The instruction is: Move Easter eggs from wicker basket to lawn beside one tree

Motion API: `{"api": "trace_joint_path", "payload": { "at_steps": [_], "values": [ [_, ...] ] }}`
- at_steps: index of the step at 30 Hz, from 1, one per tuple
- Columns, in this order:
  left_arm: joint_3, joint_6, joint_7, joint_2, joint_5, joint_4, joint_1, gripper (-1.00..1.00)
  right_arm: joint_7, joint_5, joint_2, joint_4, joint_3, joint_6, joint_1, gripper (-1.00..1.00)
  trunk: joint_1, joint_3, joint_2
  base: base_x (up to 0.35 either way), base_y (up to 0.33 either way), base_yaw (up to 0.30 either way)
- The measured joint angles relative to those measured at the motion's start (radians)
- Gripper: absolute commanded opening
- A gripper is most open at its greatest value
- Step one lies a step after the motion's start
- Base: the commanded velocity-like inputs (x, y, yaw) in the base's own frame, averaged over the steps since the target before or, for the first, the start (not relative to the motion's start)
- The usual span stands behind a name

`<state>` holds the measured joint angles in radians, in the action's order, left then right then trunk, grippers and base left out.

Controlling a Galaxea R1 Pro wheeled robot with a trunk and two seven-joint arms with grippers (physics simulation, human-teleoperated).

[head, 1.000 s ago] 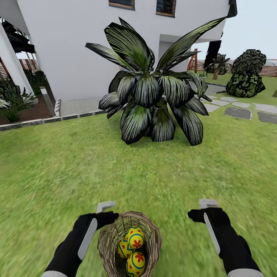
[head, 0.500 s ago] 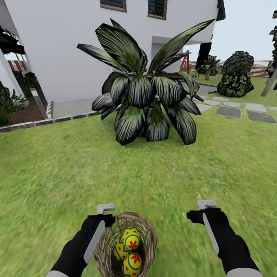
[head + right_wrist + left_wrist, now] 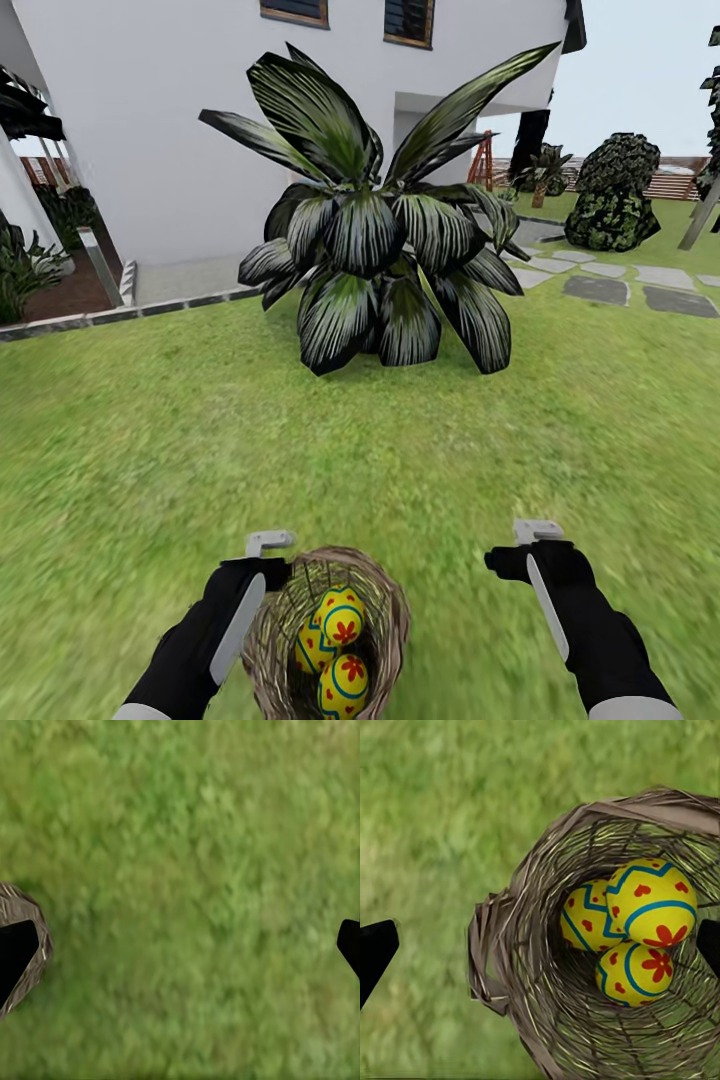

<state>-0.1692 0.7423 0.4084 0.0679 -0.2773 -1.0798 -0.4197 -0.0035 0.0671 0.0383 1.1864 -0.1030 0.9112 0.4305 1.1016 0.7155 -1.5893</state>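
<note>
The wicker basket (image 3: 385,610) stands on the lawn (image 3: 400,460) just in front of me, and it holds the three Easter eggs. These yellow eggs with blue bands and red marks lie as a top egg (image 3: 652,904), a second egg (image 3: 585,919) and a third egg (image 3: 637,971). My left gripper (image 3: 262,568) hangs open over the basket's left rim, with its fingertips (image 3: 376,949) spread wide, one over the grass left of the basket (image 3: 510,945) and the other over its inside by the eggs. My right gripper (image 3: 525,555) is open above bare grass to the right, and the basket's edge (image 3: 41,937) lies beside one fingertip (image 3: 15,952).
A short dark-leaved palm (image 3: 380,250) stands a few metres ahead before the white house (image 3: 170,120). Grey stepping stones (image 3: 600,290) and a bush (image 3: 612,195) lie at the right. A pale slanted trunk (image 3: 698,218) shows at the far right edge. Grass stretches between me and the palm.
The camera turned a little to the right early on, then held. My left gripper edged slightly left at the basket's rim. The eggs stay in the basket.
</note>
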Motion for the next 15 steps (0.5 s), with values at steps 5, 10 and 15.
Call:
{"api": "trace_joint_path", "payload": {
  "at_steps": [5, 10, 15],
  "values": [
    [0.005, -0.008, -0.011, -0.034, -0.007, 0.047, 0.000, 1.00, 0.002, -0.001, 0.000, 0.000, 0.000, -0.002, 0.000, 1.00, 0.019, 0.016, -0.035, 0.000, 0.000, 0.000],
    [0.005, -0.011, -0.015, -0.039, -0.008, 0.062, 0.000, 1.00, 0.003, -0.001, 0.000, -0.005, 0.000, -0.002, 0.000, 1.00, 0.038, 0.031, -0.070, 0.000, 0.000, 0.000],
    [0.005, -0.013, -0.030, -0.039, -0.007, 0.084, 0.000, 1.00, 0.004, 0.001, 0.000, -0.013, 0.000, -0.005, 0.000, 1.00, 0.058, 0.047, -0.105, 0.000, 0.000, 0.000]
  ]
}}
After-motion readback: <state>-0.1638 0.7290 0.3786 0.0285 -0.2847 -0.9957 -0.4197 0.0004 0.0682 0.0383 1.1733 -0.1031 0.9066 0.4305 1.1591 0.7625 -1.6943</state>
